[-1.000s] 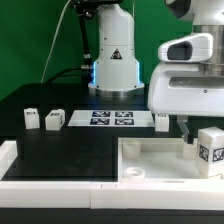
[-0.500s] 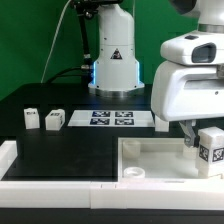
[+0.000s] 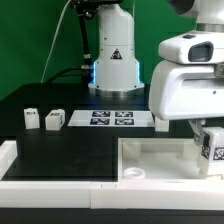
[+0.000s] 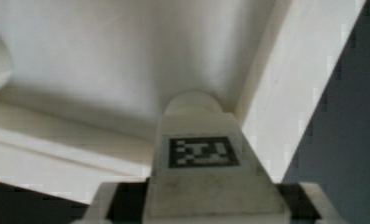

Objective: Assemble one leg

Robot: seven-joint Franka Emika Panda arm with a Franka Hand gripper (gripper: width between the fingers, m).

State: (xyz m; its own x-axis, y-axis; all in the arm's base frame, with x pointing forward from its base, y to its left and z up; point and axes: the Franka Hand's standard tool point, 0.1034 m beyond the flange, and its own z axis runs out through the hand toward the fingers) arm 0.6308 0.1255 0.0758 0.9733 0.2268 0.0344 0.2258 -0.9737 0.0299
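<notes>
My gripper point(image 3: 206, 143) is shut on a leg point(image 3: 213, 150), a small white block with a black-and-white tag. It holds the leg over the large white tray point(image 3: 150, 158), near the tray's corner at the exterior view's right. In the wrist view the leg point(image 4: 203, 150) sticks out between my fingers point(image 4: 121, 203), tag facing the camera, just above the tray floor point(image 4: 129, 70) and close to its raised wall point(image 4: 292, 60). Two more legs point(image 3: 31, 119) point(image 3: 54, 120) stand on the black table at the exterior view's left.
The marker board point(image 3: 110, 118) lies on the table behind the tray, in front of the robot base point(image 3: 112, 65). The tray has a round hole point(image 3: 134, 172) near its front corner. A white rim point(image 3: 8, 150) borders the table at the left.
My wrist has turned and my gripper has just closed on the leg. The other legs have not moved.
</notes>
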